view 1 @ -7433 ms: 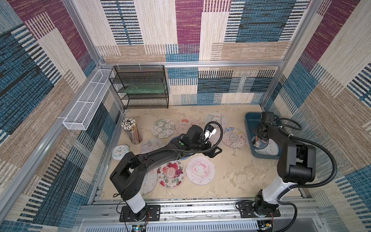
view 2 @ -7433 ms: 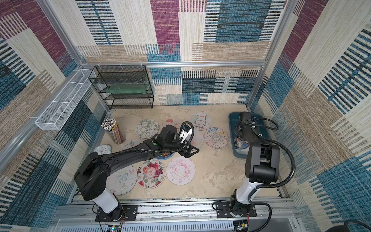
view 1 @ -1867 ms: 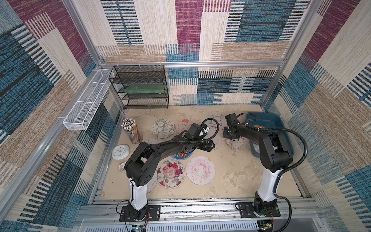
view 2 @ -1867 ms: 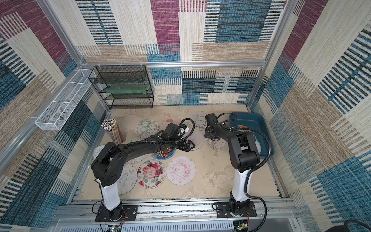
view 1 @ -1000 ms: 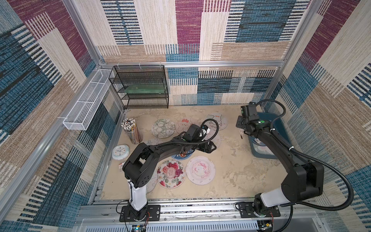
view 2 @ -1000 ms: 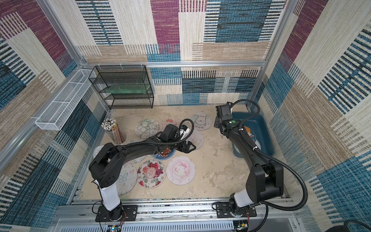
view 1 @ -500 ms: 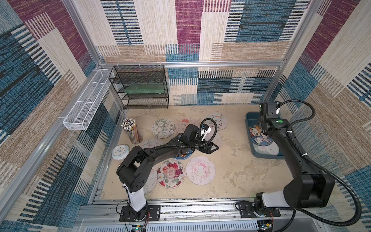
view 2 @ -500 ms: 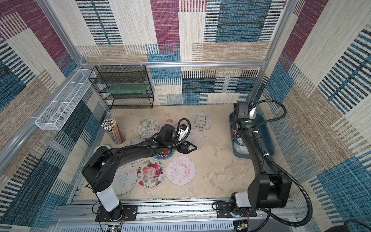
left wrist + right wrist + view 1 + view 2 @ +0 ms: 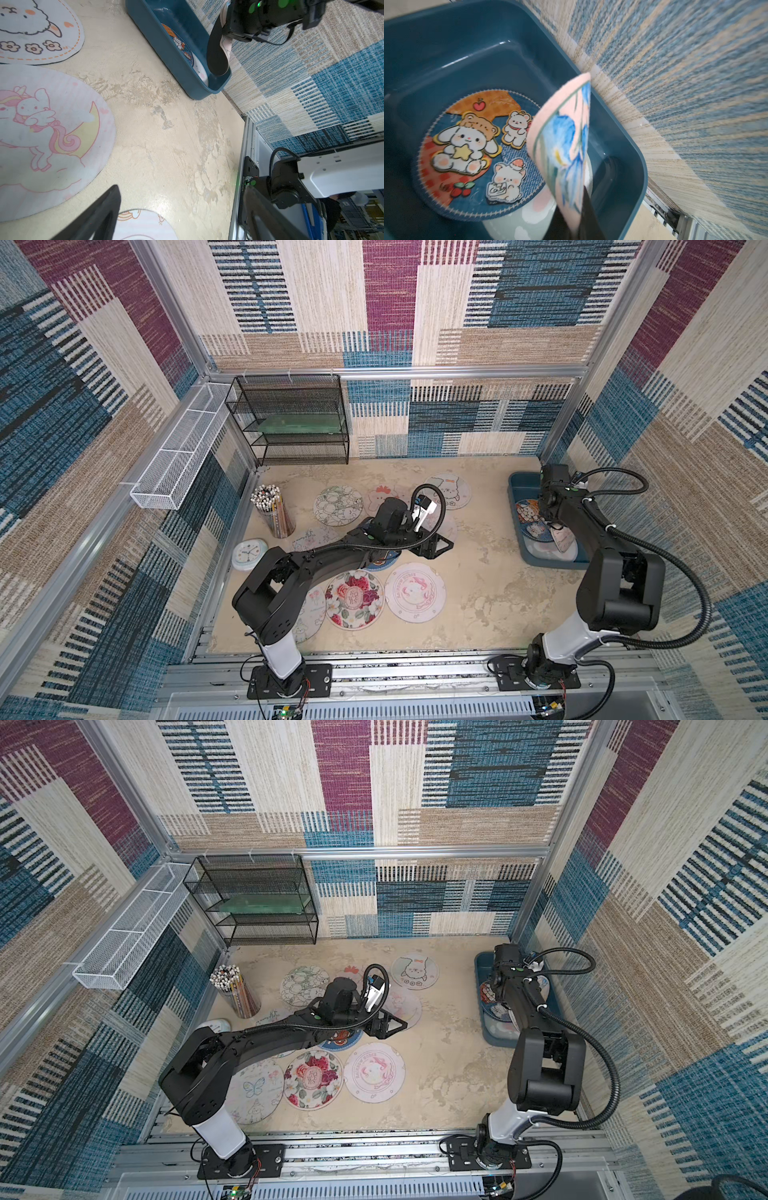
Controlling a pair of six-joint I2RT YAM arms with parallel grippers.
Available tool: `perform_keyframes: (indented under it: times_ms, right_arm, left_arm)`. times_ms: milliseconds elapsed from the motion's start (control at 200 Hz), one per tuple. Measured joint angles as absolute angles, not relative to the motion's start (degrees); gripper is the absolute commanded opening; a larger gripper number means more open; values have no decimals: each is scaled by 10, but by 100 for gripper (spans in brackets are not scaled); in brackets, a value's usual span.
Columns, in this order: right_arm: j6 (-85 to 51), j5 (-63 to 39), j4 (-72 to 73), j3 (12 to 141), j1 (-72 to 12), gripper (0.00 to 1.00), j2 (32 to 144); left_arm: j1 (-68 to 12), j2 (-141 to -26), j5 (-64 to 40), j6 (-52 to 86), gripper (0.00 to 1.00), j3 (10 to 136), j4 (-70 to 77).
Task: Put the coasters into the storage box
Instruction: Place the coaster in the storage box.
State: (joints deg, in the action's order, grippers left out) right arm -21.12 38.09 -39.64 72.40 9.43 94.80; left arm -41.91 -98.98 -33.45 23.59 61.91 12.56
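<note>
In both top views my right gripper (image 9: 556,526) (image 9: 508,1006) hung over the storage box (image 9: 516,483) (image 9: 481,965), pinched shut on 1 pink coaster (image 9: 561,539). The box sat on the bench (image 9: 490,593) against the right-hand wall. Its long axis ran from the front rail toward the back wall. At least 2 coasters lay flat inside. My left gripper (image 9: 437,546) hovered wide and empty over the loose coasters mid-bench, well apart from the box, so the right arm was plainly the nearer.

In the left wrist view the pink coaster (image 9: 217,52) showed its black underside. It hung edge-down, its lower edge dipping inside the box's walls toward the front end. A unicorn coaster (image 9: 47,133) lay flat just beside my left gripper.

In the right wrist view the pink coaster (image 9: 562,145) curled around an upright fold, its blue-flower print facing a bear coaster (image 9: 473,153) on the box floor directly below. I judged that the move turned on this: the box lay straight beneath, so release would do, though an edge-down coaster might lean on the wall rather than settle flat.
</note>
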Motion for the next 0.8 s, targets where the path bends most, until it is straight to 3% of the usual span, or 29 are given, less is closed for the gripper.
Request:
perform_keyframes:
  times_ms: [140,561,801]
  right_arm:
    - [-211,366,-386,754,95,5,1009]
    - [-206,290,-347,819,93,22,1134]
    - [-202,235,-321,818,98,46,1149]
  left_arm:
    - [-419,-983,-320,232,92,618,120]
    - [-419,-959,-267,223,95,608,87]
    - [-419,-954,-226,223,96,586,97]
